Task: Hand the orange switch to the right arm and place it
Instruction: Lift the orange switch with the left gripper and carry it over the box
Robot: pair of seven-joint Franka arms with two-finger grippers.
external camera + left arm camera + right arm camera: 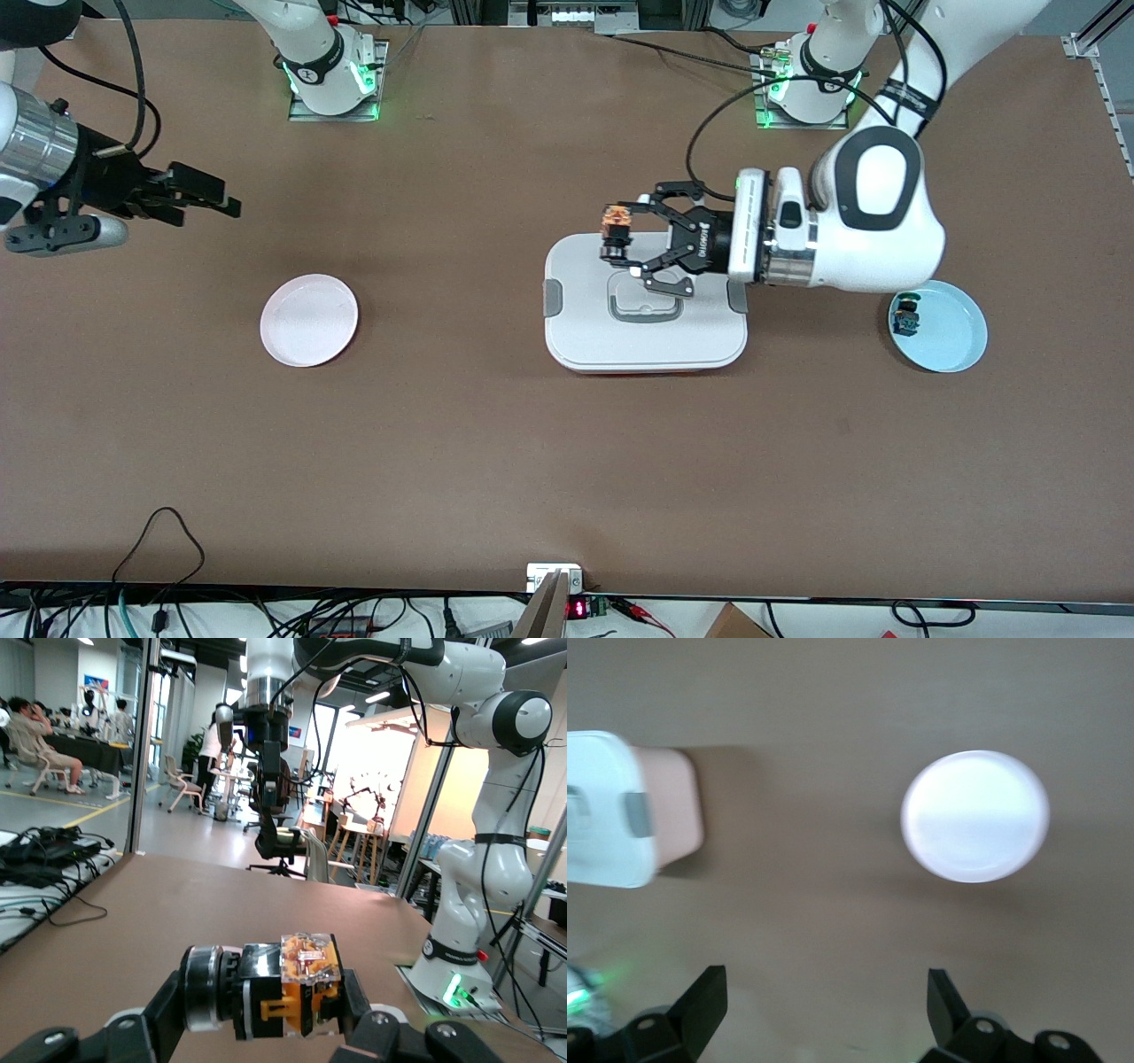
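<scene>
Your left arm's black linkage-fingered gripper [625, 245] is up in the air over the white rectangular lidded container with grey clips and a grey handle [645, 332], and its jaws are pinching the tiny black-bodied push-button switch with the orange cap [616, 229]. In the left wrist view you can see that switch [288, 990] lying sideways between the two finger pads, its silver collar and black body at one end and the clear-topped orange part at the other. Your right arm's slim black straight-fingered gripper [208, 197] hangs above bare brown table [496, 461] toward the right arm's end, well apart from the switch, and its jaws are spread, as the right wrist view shows with the two black fingers [702, 1003] standing wide of each other. The round pale pink plate [309, 320] sits on the table near that gripper. At the left arm's end you have the round light blue plate [952, 341], partly under the left arm's wrist, with a small switch with green and blue parts [906, 316] resting in it near its rim.
</scene>
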